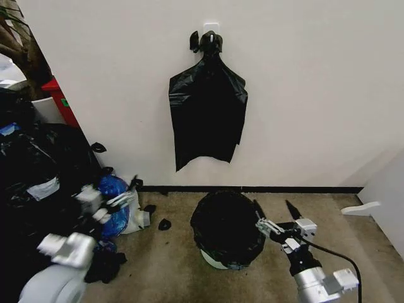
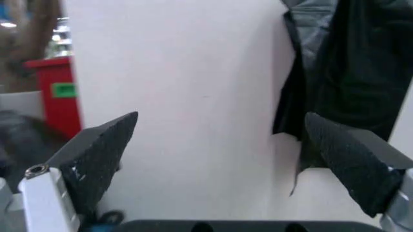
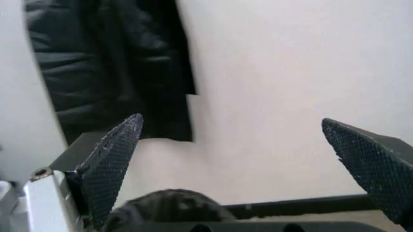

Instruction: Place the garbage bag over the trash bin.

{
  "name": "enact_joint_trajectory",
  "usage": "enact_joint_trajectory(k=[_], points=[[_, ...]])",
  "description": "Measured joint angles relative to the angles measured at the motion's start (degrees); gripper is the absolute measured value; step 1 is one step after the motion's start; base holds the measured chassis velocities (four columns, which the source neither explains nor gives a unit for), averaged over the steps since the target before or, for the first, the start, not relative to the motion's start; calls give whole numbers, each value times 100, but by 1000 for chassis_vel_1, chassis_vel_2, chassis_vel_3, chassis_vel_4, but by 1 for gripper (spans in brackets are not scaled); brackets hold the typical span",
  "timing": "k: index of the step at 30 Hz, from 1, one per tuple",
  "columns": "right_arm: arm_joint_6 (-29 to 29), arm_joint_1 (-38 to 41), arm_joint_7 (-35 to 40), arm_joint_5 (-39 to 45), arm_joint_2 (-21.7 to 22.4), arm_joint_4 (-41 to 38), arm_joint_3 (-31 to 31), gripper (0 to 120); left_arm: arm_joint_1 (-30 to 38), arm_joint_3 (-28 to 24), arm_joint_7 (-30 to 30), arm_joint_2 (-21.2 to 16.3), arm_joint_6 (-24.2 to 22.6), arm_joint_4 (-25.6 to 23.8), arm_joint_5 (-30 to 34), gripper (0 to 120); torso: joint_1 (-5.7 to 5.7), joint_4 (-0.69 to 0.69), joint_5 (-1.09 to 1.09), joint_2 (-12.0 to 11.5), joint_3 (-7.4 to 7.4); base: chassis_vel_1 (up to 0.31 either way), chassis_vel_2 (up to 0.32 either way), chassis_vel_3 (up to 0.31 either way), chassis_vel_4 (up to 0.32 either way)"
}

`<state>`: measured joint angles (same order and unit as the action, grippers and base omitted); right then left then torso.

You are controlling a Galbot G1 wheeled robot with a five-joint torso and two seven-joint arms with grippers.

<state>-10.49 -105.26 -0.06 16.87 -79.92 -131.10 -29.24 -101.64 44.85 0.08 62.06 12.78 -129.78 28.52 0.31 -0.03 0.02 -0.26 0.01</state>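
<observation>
A black garbage bag (image 1: 226,228) sits draped over the trash bin (image 1: 214,259) at lower centre of the head view, its glossy plastic covering the mouth and most of the side so that only a sliver of white shows at the bin's base. The bin stands on a brownish floor just in front of the dark skirting of a white wall (image 1: 303,95).

The right gripper (image 1: 278,218), at lower right of centre in the head view, hangs with its jaws spread wide, just beside the bag's right edge; whether the nearer fingertip touches the plastic cannot be told. In the right wrist view the same gripper (image 3: 239,135) shows both dark textured fingers (image 3: 113,164) far apart with nothing between them, the rounded black top of the bagged bin (image 3: 168,205) low in the frame.

The left gripper (image 1: 120,201), at lower left in the head view, is raised over a heap of bulging black bags (image 1: 38,164), well apart from the bin. The left wrist view shows it (image 2: 223,140) opened wide and empty, pointing at the wall.

High at centre of the head view, a flat bunch of black bags (image 1: 207,113) hangs from a hook (image 1: 210,39), knotted at its top
</observation>
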Motion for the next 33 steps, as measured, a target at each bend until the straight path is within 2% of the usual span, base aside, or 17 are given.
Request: enact_joint_trajectory(k=[4, 7, 12, 19, 33], points=[[-287, -327, -66, -210, -361, 12, -244, 100, -577, 308, 136, 559, 181, -192, -104, 100, 0, -2, -2, 0, 0, 0, 0, 0, 0], [-480, -585, -179, -200, -433, -84, -389, 100, -923, 379, 181, 773, 311, -289, -177, 100, 0, -1, -1, 0, 0, 0, 0, 0, 0], [-720, -1179, -509, 67, -513, -343, -665, 100, -1763, 127, 133, 1034, 223, -740, -392, 100, 0, -1, 0, 0, 0, 0, 0, 0, 0], [-650, -1322, -943, 428, -583, -430, -890, 100, -1885, -13, 101, 1029, -106, -994, -493, 100, 1, -1, 0, 0, 1, 0, 0, 0, 0], [-427, -1304, -1165, 577, -593, -370, -796, 100, -1723, -61, 467, 956, -306, -921, -561, 100, 1, -1, -1, 0, 1, 0, 0, 0, 0]])
